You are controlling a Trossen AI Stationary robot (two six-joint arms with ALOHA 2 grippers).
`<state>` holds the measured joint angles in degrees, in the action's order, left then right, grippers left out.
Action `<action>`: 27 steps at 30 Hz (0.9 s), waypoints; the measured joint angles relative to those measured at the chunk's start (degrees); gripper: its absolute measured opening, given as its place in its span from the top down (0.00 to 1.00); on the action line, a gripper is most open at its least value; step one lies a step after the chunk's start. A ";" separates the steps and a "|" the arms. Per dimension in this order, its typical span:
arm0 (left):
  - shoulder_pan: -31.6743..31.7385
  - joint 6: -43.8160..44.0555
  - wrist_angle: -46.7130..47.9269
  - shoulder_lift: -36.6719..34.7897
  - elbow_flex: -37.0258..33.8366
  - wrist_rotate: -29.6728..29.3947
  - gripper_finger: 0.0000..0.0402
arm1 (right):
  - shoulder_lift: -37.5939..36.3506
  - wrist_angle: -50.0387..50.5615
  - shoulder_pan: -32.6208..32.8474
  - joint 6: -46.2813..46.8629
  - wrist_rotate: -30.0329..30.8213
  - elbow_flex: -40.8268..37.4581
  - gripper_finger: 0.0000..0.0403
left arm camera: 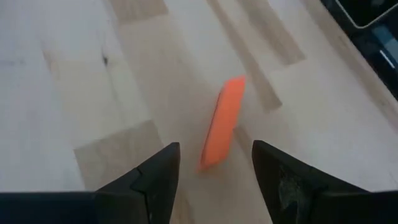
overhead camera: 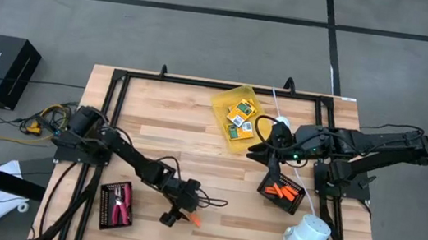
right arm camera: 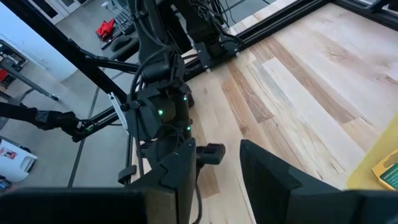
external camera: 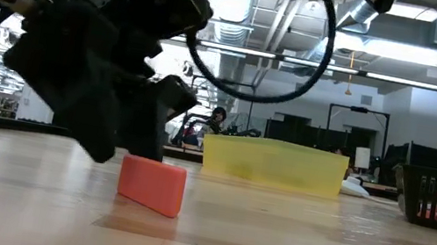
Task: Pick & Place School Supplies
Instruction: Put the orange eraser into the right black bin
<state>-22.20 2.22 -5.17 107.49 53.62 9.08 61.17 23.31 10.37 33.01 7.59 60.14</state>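
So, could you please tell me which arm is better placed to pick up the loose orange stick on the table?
Left. Its open claw hangs right over the orange stick, fingers either side. The right claw sits far off, between the yellow tray and black tray.

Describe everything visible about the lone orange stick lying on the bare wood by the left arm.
The orange stick is short, flat-sided and matte, with squared ends and no markings visible. It lies flat on the wooden table, alone near the front edge, away from the trays. The left gripper is right over it with fingers open, one to each side of its near end; nothing but the table appears to touch it.
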 joint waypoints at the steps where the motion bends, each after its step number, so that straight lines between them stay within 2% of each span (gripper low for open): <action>1: 0.00 0.02 -0.28 0.22 -0.03 0.12 0.51 | 0.00 -0.03 0.00 0.00 0.00 0.00 0.71; 15: 0.07 1.00 -5.69 4.29 0.23 2.45 0.67 | 0.00 0.44 0.00 -0.02 -0.02 0.00 0.71; 18: 0.25 2.22 -6.21 4.38 0.16 2.14 0.74 | 0.00 0.46 0.00 -0.02 -0.02 0.00 0.71; 23: 1.86 9.68 -6.40 4.40 0.16 2.24 0.93 | 0.00 0.27 0.00 -0.73 0.47 -0.01 0.74; 27: 3.87 11.76 -6.06 3.95 1.29 1.25 0.93 | -0.02 -2.07 -0.01 -2.57 1.84 -0.01 0.78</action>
<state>-18.33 13.98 -11.23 111.44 54.91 10.33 61.14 21.23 10.36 30.44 9.43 60.13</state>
